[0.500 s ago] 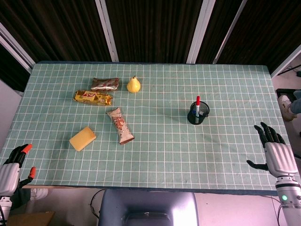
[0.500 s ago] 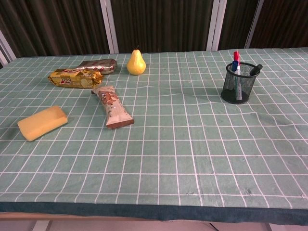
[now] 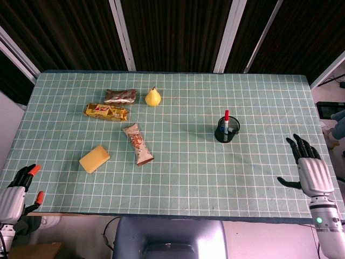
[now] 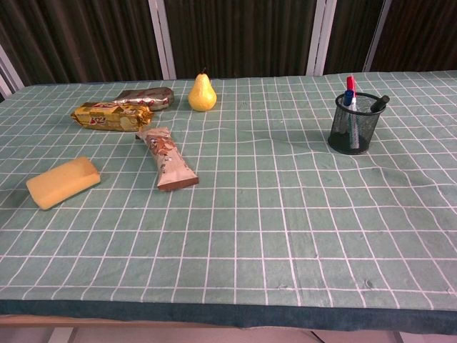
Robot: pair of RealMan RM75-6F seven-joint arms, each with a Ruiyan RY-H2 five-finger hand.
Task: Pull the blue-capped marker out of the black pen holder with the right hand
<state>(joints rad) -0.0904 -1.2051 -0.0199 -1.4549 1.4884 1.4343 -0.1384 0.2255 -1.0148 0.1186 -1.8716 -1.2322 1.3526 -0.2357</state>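
The black mesh pen holder [image 3: 226, 133] [image 4: 355, 124] stands upright at the right of the table. A blue-capped marker [image 4: 348, 99] sits in it beside a red-capped marker [image 3: 226, 115] [image 4: 350, 83] and a black-capped one [image 4: 379, 103]. My right hand [image 3: 309, 169] hovers open at the table's right front edge, fingers spread, well to the right of the holder and nearer the front. My left hand [image 3: 16, 192], with orange fingertips, is open off the front left corner. Neither hand shows in the chest view.
A yellow pear [image 3: 153, 97], a silver snack pack [image 3: 120, 96], a yellow snack pack [image 3: 107, 111] and a brown snack bar [image 3: 138, 143] lie at the left half. A yellow sponge block [image 3: 94, 158] lies front left. The green grid cloth [image 3: 183, 162] covers the table.
My right hand has shifted slightly left and toward the far side. My left hand has barely moved. The objects on the table have not moved.
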